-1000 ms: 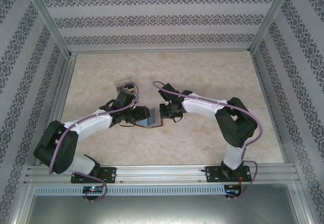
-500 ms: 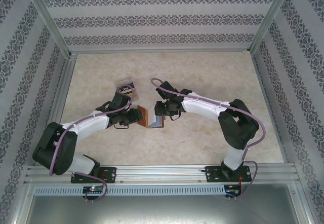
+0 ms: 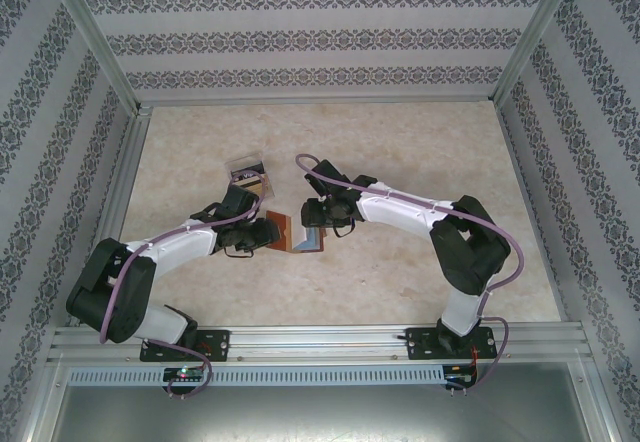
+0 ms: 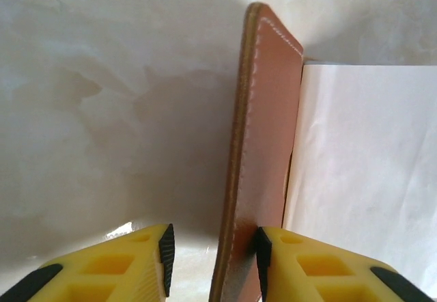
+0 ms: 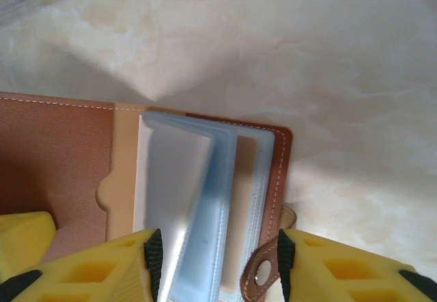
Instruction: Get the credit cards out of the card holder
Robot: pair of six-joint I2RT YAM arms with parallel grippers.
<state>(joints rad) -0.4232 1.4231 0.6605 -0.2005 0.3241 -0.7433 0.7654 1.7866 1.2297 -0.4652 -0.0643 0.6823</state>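
Marble tabletop [image 3: 400, 152]: left end effector [image 4: 215, 251] apart astride card holder [image 4: 270, 111]; right end effector [image 5: 218, 254] apart too.

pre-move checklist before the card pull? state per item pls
1. Brown leather bifold card holder open: ok, blue-grey plastic sleeves exposed.
2. Left gripper clamping the cover flap: not ok, the flap stands between open jaws and touches one pad.
3. Right gripper lined up: ok, its open jaws straddle the sleeves.
4. Card edge visible to pinch: cannot tell, the sleeves look cloudy.
5. Small clear plastic box out of the way: ok, it sits apart from the holder, beyond the left gripper.
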